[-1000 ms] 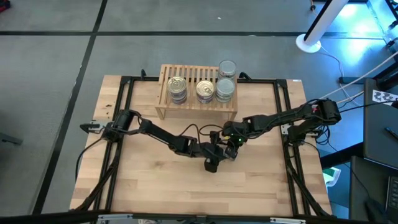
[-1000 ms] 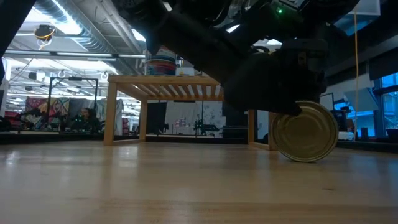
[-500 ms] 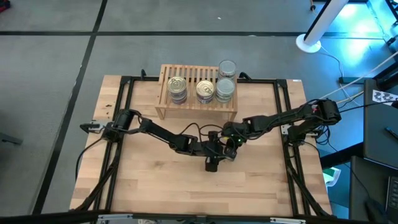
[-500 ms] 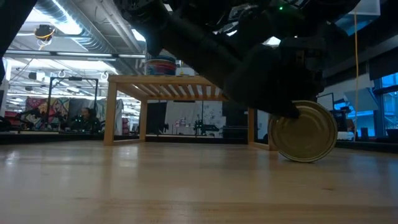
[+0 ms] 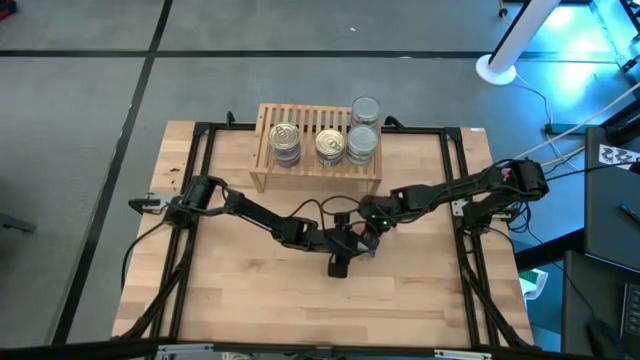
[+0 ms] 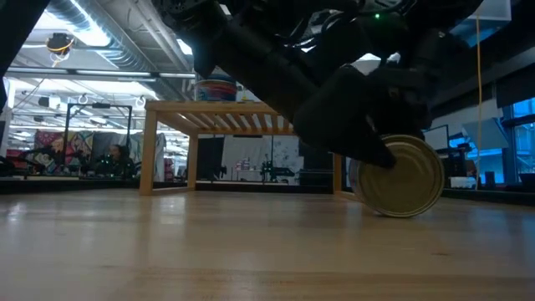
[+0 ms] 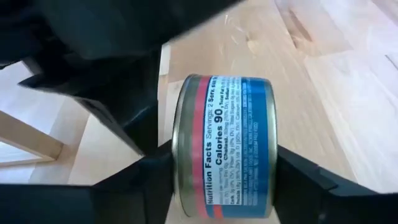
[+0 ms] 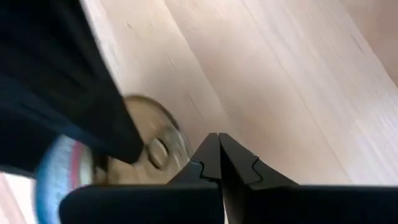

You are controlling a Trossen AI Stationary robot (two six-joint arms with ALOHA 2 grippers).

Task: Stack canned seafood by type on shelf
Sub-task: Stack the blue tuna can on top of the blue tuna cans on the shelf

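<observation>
A canned seafood tin [image 7: 224, 146] with a blue and red label stands on its rim on the wooden tabletop, in front of the shelf, with its gold end [image 6: 405, 180] facing the near edge. My left gripper [image 5: 352, 245] is shut on it. My right gripper [image 8: 219, 146] is shut just beside the tin's far end. The low wooden shelf [image 5: 315, 165] stands at the far edge. On it are two gold-lidded cans [image 5: 285, 140] [image 5: 331, 147] and a silver-lidded pair [image 5: 363, 125] at its right end. My left gripper pinches the tin by its two flat ends [image 7: 177, 168] between its two fingers [image 7: 292, 177]. The fingers slant down from the table's left side. The tin rests on its rim on the tabletop, with its label wall upward. My right gripper's shut tips are close to the far end; I cannot tell whether they touch it.
Both arms meet at the table's middle, just in front of the shelf's right leg [image 6: 338, 176]. A black frame [image 5: 200, 200] runs along the tabletop's sides. Bare wood [image 5: 300, 310] stretches toward the near edge.
The tin has shifted a little toward the table's left, still on its rim. My left gripper has rolled slightly about its own axis. My right gripper has tipped a little and stayed shut.
</observation>
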